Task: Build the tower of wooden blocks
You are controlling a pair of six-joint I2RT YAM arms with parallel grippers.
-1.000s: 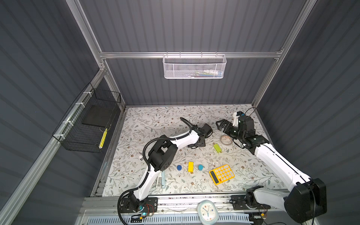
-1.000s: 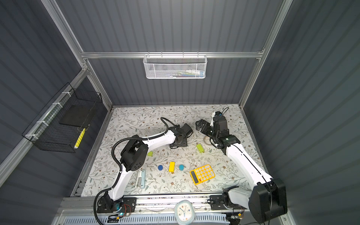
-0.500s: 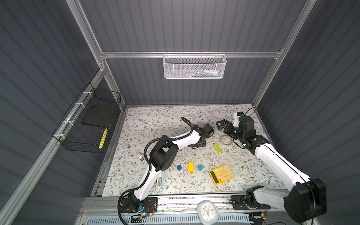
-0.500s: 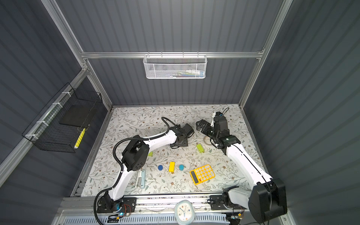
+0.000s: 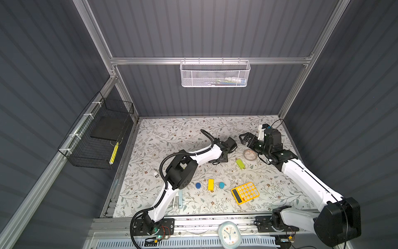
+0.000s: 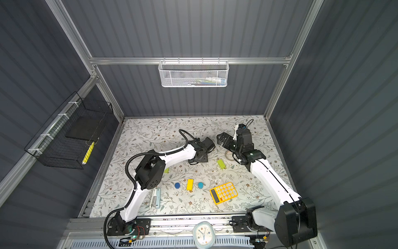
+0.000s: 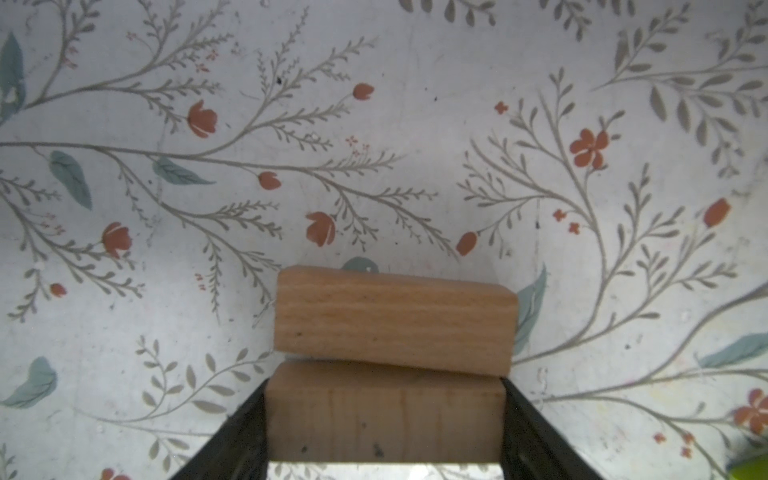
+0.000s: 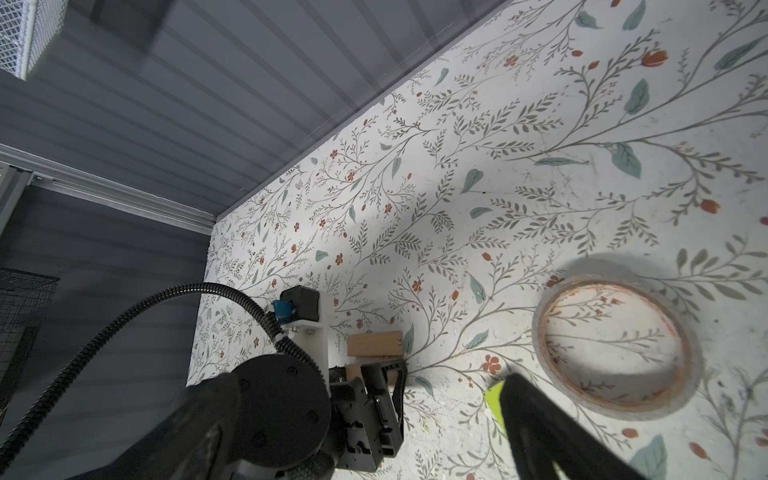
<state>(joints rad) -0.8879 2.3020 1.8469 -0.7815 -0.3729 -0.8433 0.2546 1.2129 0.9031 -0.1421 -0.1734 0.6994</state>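
Barely anything has shifted in the last second. The left arm has crept a touch farther out toward the right gripper, its jaws have kept the same moderate spread, and every loose piece lies where it lay. In the left wrist view the left gripper (image 7: pixel 384 388) is open around a tan wooden bar (image 7: pixel 382 419), which lies lengthwise between its fingers. A second tan bar (image 7: pixel 392 320) lies crosswise just past the fingertips, touching or overlapping the first one; whether one rests on the other I cannot tell. My reading is that the tower's first two pieces are only now being brought together, so the build has hardly begun. The arm is stretched long from its base, elbow lifted, wrist bent so the gripper points down at the bench (image 5: pixel 172 133).

Behind the left gripper, back toward the arm bases, a blue cylinder (image 5: pixel 198 185), a yellow bar (image 5: pixel 210 184) and a second blue cylinder (image 5: pixel 221 184) sit in a row, none of them held. A lime-green bar (image 5: pixel 240 163) lies between the two grippers, a little to the base side. A clear tape roll (image 5: pixel 249 154) sits near the right gripper. The right gripper (image 5: pixel 243 139) hangs off the bench, jaws spread wide and empty, aimed toward the left gripper. Its arm reaches long from its base and has not stirred.
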